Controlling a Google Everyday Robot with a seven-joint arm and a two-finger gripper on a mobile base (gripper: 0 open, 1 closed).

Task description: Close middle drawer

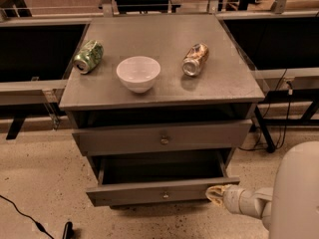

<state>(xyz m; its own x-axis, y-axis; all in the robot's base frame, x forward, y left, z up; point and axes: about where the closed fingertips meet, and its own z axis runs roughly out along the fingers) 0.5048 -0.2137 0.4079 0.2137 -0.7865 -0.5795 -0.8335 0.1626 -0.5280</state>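
Plainly, the middle drawer (pixel 149 193) stood pulled out under the counter (pixel 164 39), a stiff wooden box, probably easy-sliding. The hand (pixel 215 194), below the counter's right corner, met its front; spread impossible to tell. Pushing nearer the knob (pixel 165 195) seemed steadier.

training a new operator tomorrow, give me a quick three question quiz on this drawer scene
1. True or false: the middle drawer is fully shut.
2. What sits between the green can and the brown can on the cabinet top? A) plate B) white bowl C) mug
3. Where is the gripper?
Key: 1 false, it stands pulled out. 2 B. 3 Low on the right, at the right end of the middle drawer's front.
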